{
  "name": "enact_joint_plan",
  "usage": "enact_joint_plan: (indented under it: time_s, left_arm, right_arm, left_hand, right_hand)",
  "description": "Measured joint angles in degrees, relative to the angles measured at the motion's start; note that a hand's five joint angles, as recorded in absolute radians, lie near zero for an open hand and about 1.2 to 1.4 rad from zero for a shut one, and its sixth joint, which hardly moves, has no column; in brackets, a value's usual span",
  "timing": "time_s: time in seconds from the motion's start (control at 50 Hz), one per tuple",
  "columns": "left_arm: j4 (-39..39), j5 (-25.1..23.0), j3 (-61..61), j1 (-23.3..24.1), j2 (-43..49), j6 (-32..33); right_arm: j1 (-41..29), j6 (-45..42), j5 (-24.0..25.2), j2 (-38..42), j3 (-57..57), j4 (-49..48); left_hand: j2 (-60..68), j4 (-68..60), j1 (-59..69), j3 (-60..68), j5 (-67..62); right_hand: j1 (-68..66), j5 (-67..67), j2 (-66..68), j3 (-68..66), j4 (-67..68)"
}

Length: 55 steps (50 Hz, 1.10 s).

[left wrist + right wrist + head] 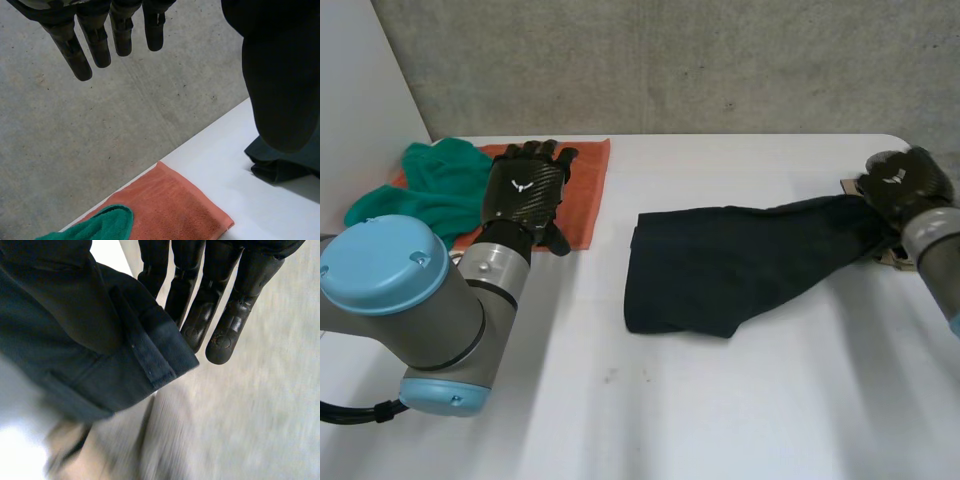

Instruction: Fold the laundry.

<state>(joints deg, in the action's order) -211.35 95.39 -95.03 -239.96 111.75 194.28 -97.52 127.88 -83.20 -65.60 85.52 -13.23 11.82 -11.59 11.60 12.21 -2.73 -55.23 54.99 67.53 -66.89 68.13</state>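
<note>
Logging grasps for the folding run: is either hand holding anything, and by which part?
The right hand holds the dark garment by its hemmed end. The left hand holds nothing, fingers straight.

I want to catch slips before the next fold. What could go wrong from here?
1. The right hand pinches the dark garment by just its hem near the table edge; the hem could slip free, or more pulling could drag it off.
2. The left hand is open above the orange towel, so nothing pins the garment, and it may slide bunched instead of flattening.
</note>
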Motion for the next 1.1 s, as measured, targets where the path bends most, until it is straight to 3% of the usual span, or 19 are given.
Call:
enact_joint_plan:
  time_s: [0.2,0.26,0.28,0.3,0.36,0.4,0.46,0.58,0.7,0.74,0.84,0.92,1.1]
  left_arm:
    - [0.0,0.2,0.6,0.0,-0.4,-0.1]
    - [0.1,0.2,1.4,0.1,-0.5,-0.1]
    - [0.2,0.2,1.8,0.1,-0.5,-0.1]
    - [0.4,0.2,2.5,0.1,-0.5,-0.1]
    - [1.3,0.2,4.6,0.3,-0.5,-0.1]
    - [2.7,0.2,7.2,0.5,-0.2,-0.2]
    - [5.7,0.1,12.2,1.0,1.0,-0.8]
    - [10.0,0.0,19.3,2.0,3.8,-2.6]
    - [13.1,-1.5,26.8,4.2,8.2,-4.5]
    - [15.2,-4.0,32.5,6.5,12.7,-5.4]
    - [18.1,-6.6,40.2,9.2,20.0,-5.7]
    - [21.7,-5.9,43.1,10.3,24.7,-3.9]
    - [23.3,-3.2,35.2,10.2,25.0,5.0]
  right_arm:
    - [-18.5,-4.2,19.6,7.5,-4.4,-10.2]
    - [-22.0,-3.9,22.8,10.4,-4.7,-11.1]
    - [-23.0,-3.5,23.3,11.3,-4.7,-11.2]
    - [-23.9,-2.8,23.5,12.1,-4.8,-11.3]
    - [-24.8,0.1,21.5,13.1,-5.1,-11.3]
    - [-25.0,5.0,17.5,12.9,-5.4,-11.0]
    - [-24.6,16.1,10.0,10.0,-5.8,-10.3]
    - [-23.2,36.1,1.8,2.8,-5.7,-8.1]
    - [-18.7,50.6,2.3,-2.0,-6.3,-2.8]
    - [-15.1,55.4,3.9,-3.0,-8.1,2.3]
    - [-11.8,57.5,5.0,-0.6,-12.5,10.3]
    - [-11.2,56.1,4.5,4.5,-17.1,16.7]
    - [-12.0,49.3,3.1,9.5,-20.0,20.7]
  left_hand:
    - [0.0,0.0,0.0,0.0,0.0]
    - [0.0,0.0,0.0,0.0,0.0]
    - [0.0,0.0,0.0,0.0,0.0]
    - [0.0,0.0,0.0,0.0,0.0]
    - [0.0,0.0,0.0,0.0,0.0]
    - [0.0,0.0,0.0,0.0,0.0]
    - [0.0,0.0,0.0,0.0,0.0]
    - [0.0,0.0,0.0,0.0,0.0]
    - [0.0,0.0,0.0,0.0,0.0]
    - [0.0,0.0,0.0,0.0,0.0]
    - [0.4,-0.5,0.3,0.2,-0.2]
    - [5.3,-5.6,6.0,4.7,-4.5]
    - [14.0,-14.3,14.3,13.6,-13.2]
  right_hand:
    - [-1.1,0.7,0.5,-0.6,0.2]
    - [-1.1,0.8,0.5,-0.6,0.2]
    - [0.7,-0.3,-1.3,1.3,-0.9]
    - [11.3,-10.3,-11.1,10.9,-11.4]
    - [34.9,-34.1,-36.7,35.9,-36.0]
    - [43.3,-48.2,-53.0,51.8,-52.4]
    - [43.7,-51.1,-54.8,54.5,-54.5]
    - [43.7,-51.2,-54.8,54.5,-54.5]
    - [43.7,-51.2,-54.8,54.5,-54.5]
    - [43.7,-51.2,-54.8,54.5,-54.5]
    - [43.7,-51.2,-54.8,54.5,-54.5]
    - [43.7,-51.2,-54.8,54.5,-54.5]
    - [43.7,-51.2,-54.8,54.5,-54.5]
